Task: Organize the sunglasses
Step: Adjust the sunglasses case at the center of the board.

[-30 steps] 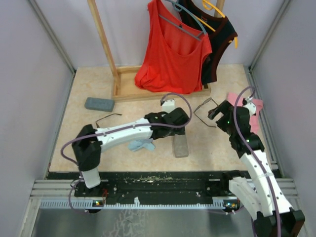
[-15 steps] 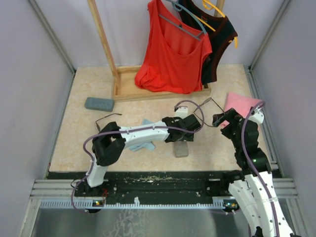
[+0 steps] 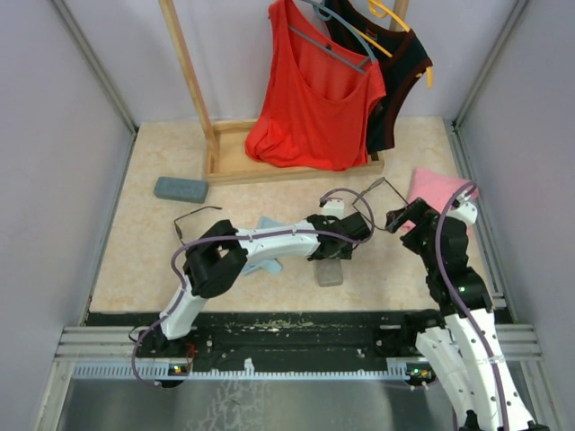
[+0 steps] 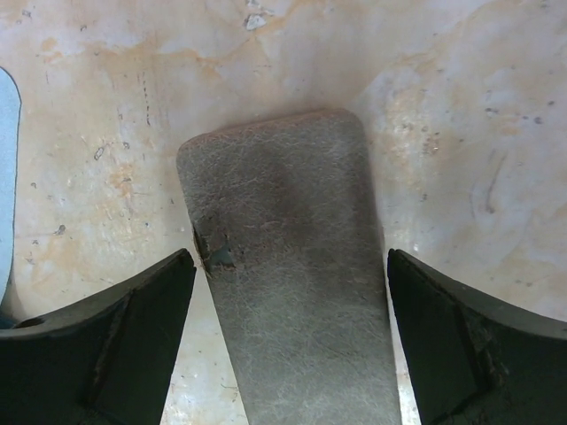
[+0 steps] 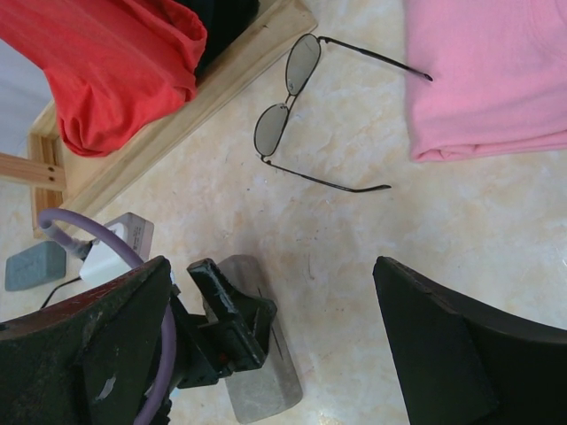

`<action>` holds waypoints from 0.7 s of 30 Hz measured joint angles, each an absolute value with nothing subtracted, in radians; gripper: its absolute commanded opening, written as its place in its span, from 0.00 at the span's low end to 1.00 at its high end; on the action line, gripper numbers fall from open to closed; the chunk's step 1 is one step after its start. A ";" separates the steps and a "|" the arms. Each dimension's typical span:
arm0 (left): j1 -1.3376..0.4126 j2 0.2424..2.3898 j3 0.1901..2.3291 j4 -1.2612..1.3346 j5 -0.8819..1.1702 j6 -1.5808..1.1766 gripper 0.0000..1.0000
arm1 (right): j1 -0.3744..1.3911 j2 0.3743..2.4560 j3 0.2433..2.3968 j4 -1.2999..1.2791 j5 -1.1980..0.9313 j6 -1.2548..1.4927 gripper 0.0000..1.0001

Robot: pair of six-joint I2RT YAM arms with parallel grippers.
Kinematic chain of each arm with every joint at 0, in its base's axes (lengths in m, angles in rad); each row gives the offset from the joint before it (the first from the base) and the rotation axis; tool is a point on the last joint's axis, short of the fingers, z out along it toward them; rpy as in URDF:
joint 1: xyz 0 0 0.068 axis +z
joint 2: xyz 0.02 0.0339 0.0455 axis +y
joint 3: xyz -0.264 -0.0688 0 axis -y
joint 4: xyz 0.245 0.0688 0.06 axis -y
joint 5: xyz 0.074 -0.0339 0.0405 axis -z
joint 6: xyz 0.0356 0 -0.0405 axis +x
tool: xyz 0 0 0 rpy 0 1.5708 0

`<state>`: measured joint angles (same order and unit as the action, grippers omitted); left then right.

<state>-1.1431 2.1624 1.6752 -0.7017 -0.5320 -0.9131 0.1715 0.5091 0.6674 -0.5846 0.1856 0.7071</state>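
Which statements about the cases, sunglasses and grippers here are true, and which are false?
1. The left gripper straddles a grey glasses case, jaws open. True.
2. The right gripper holds sunglasses. False: it is open and empty; the sunglasses lie on the table beyond it.
3. A second grey case lies near the wooden rack base. True.
4. The pink cloth covers those sunglasses. False: they lie uncovered beside it.

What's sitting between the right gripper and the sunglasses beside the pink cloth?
Nothing but bare tabletop; the right wrist view shows a clear stretch from the right gripper to the sunglasses.
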 measured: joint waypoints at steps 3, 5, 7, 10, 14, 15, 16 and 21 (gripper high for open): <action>-1.143 2.178 1.675 -0.717 -0.535 -0.927 0.89 | 0.171 0.513 0.667 -0.585 0.182 0.706 0.96; -1.143 2.180 1.678 -0.722 -0.535 -0.936 0.86 | 0.171 0.513 0.667 -0.585 0.182 0.706 0.95; -1.143 2.181 1.686 -0.728 -0.535 -0.942 0.83 | 0.171 0.513 0.667 -0.584 0.181 0.702 0.95; -1.143 2.181 1.693 -0.731 -0.536 -0.946 0.79 | 0.171 0.513 0.667 -0.584 0.178 0.699 0.95; -1.143 2.180 1.694 -0.732 -0.535 -0.947 0.71 | 0.171 0.513 0.667 -0.584 0.173 0.699 0.94; -1.143 2.180 1.694 -0.732 -0.535 -0.947 0.69 | 0.171 0.514 0.667 -0.583 0.171 0.699 0.94; -1.143 2.179 1.694 -0.733 -0.535 -0.945 0.67 | 0.171 0.514 0.667 -0.583 0.170 0.699 0.94; -1.143 2.170 1.681 -0.729 -0.532 -0.933 0.57 | 0.171 0.528 0.667 -0.573 0.155 0.692 0.93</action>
<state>-1.1431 2.1700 1.6810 -0.7292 -0.5323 -0.9329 0.1715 0.5278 0.6674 -0.5728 0.1551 0.6922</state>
